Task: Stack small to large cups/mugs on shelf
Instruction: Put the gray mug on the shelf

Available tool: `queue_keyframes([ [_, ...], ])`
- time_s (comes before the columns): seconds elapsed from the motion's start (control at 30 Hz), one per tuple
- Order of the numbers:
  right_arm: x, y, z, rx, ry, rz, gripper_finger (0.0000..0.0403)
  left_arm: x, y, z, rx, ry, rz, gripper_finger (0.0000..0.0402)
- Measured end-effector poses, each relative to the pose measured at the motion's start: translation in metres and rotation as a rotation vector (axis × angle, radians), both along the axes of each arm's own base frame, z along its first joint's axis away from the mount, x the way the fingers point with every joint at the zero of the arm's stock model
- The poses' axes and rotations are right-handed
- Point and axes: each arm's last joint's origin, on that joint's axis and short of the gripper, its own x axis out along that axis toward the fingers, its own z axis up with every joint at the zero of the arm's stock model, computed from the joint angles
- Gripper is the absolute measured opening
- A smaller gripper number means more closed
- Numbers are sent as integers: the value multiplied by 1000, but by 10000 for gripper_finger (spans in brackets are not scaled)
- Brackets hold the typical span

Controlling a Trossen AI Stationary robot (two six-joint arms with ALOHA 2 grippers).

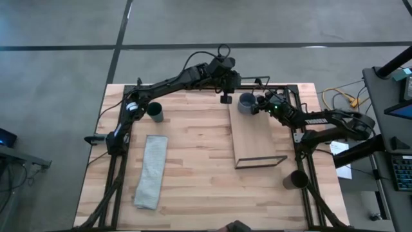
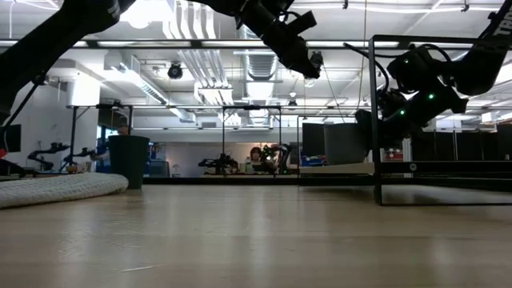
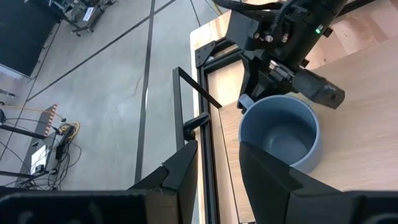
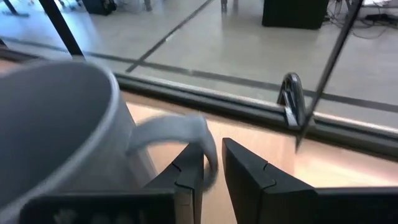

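The blue-grey mug (image 1: 246,103) stands upright at the far end of the light-wood shelf (image 1: 254,138), also seen in the left wrist view (image 3: 280,134). My right gripper (image 1: 261,103) is level at the mug's right side, shut on its handle. My left gripper (image 1: 226,98) hangs open, high above the far table edge just left of the mug, touching nothing (image 3: 214,165). The dark green cup (image 1: 154,111) stands on the tabletop at far left. At the near right edge stands the dark brown-black cup (image 1: 297,180). My right gripper holds the mug's side handle (image 4: 208,149), the loop's outer strand pinched between the two fingers, with one finger (image 4: 186,171) seeming to sit inside the loop. The fingers come level from the table's right. The mug is upright; whether its base rests on the shelf I cannot tell.
A long grey folded cloth (image 1: 151,171) lies on the tabletop at near left. The shelf's black wire frame (image 1: 261,161) rises at its near end and another at its far end (image 3: 196,90). Bare board lies between the mug and the near frame.
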Motion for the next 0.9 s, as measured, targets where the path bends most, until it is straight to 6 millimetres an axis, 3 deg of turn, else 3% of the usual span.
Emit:
queue_keyframes([
  [0.4, -9, 8, 13, 1, 0, 5, 53, -2, 4, 0, 0, 0, 8, 105],
  [0.9, -9, 20, 10, 66, 55, 71, 54, -1, 4, 0, 0, 0, 8, 105],
])
